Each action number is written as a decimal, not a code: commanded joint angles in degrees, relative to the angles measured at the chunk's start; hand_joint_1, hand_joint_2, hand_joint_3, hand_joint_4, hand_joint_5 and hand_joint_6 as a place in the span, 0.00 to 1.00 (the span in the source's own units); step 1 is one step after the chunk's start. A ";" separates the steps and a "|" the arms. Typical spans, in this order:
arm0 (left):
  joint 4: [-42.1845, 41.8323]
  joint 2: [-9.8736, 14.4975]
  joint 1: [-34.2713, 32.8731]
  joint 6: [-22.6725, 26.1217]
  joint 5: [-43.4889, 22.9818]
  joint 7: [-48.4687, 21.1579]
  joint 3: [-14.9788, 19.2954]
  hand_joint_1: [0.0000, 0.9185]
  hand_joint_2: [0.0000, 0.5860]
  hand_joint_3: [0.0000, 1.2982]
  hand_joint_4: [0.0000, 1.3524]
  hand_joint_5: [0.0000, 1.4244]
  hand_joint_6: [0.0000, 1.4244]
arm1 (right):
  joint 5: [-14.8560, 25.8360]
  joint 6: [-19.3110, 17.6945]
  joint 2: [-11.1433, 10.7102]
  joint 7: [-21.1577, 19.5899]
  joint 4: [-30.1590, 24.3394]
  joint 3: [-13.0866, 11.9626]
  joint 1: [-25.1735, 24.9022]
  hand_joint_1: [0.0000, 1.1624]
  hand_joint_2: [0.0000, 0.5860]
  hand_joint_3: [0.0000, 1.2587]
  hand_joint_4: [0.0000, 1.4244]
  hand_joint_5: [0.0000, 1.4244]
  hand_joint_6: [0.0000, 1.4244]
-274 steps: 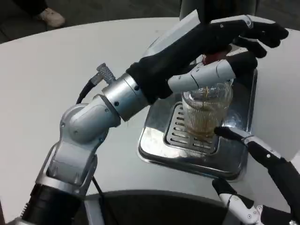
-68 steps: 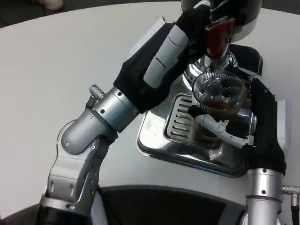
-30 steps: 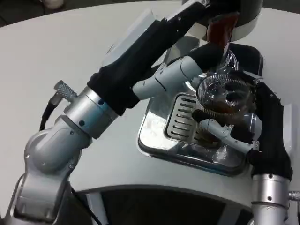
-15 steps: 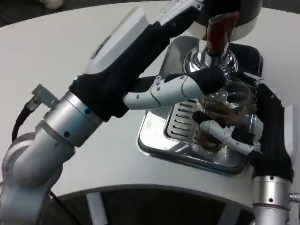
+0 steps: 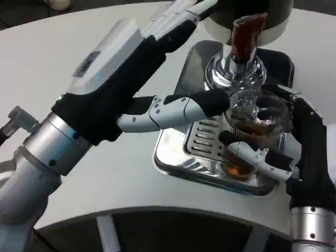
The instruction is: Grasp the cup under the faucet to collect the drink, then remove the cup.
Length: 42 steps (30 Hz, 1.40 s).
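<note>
A clear ribbed cup (image 5: 254, 123) with brown drink in its lower part stands over the slotted drip tray (image 5: 178, 157), just in front of the chrome faucet (image 5: 234, 68) with its red handle (image 5: 245, 32). My right hand (image 5: 302, 149) grips the cup from the right, its white fingers (image 5: 257, 156) wrapped across the cup's front. My left hand (image 5: 131, 68) hangs open over the tray's left side, fingers spread; one long finger (image 5: 184, 107) reaches toward the cup's rim and holds nothing.
The steel tray sits on a round white table (image 5: 63, 63). The dispenser body (image 5: 252, 13) rises behind the faucet. The table's front edge (image 5: 157, 210) curves across the bottom of the picture.
My left hand has let go of the red handle and drawn back toward me and to the left. The cup in my right hand is still just beneath the spout.
</note>
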 commanded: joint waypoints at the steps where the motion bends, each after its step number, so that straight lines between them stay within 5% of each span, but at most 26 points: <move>1: -0.54 1.72 2.22 -1.41 0.22 0.55 1.03 0.00 0.15 0.10 0.00 0.00 0.00 | 0.40 -0.49 0.85 0.98 -3.86 0.52 1.86 0.82 0.25 0.61 0.57 0.66 0.58; 18: -0.73 5.87 6.64 -5.87 -1.96 -0.60 4.31 0.00 0.15 0.11 0.00 0.00 0.00 | 1.26 0.88 2.06 6.37 -13.43 1.53 8.38 0.82 0.25 0.61 0.57 0.66 0.58; 27: -0.24 10.36 11.97 -10.66 -4.75 -2.75 6.74 0.00 0.15 0.11 0.00 0.00 0.00 | 2.72 2.76 2.23 10.97 -21.33 2.90 14.31 0.82 0.25 0.62 0.57 0.66 0.59; 38: -0.43 15.13 21.76 -17.45 -10.10 -6.41 12.13 0.00 0.15 0.05 0.00 0.00 0.00 | 4.75 4.50 0.20 18.24 -29.40 4.95 18.99 0.82 0.25 0.62 0.57 0.66 0.59; 42: 1.54 17.79 27.04 -23.62 -13.03 -9.28 15.62 0.00 0.15 0.03 0.00 0.00 0.00 | 6.67 6.07 -0.93 21.39 -33.25 5.34 20.93 0.82 0.25 0.62 0.57 0.66 0.59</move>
